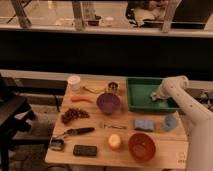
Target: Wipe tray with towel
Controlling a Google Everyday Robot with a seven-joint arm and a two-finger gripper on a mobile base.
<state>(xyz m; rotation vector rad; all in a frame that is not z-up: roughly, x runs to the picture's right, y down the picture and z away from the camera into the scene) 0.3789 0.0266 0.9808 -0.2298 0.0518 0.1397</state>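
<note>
We saw the green tray (142,102) sitting at the far right corner of the desk (95,120), as the view showed it. The white arm (186,100) reached in from beyond the right edge. Its gripper (155,95) was low inside the tray, near the tray's middle. The gripper was shut, but we could not tell whether it was grasping anything.

What looked like a folded blue towel (144,124) lay on the desk just in front of the tray, apart from the gripper. A pale blue object (170,122) sat beside it, close to the right edge.

A purple bowl (108,102) stood near the desk's middle, just left of the tray. A red bowl (142,146) sat by the near edge, with an orange fruit (115,142) beside it. A white cup (74,81) stood at the far left corner, and a dark bunch of grapes (74,115) lay toward the left edge.
</note>
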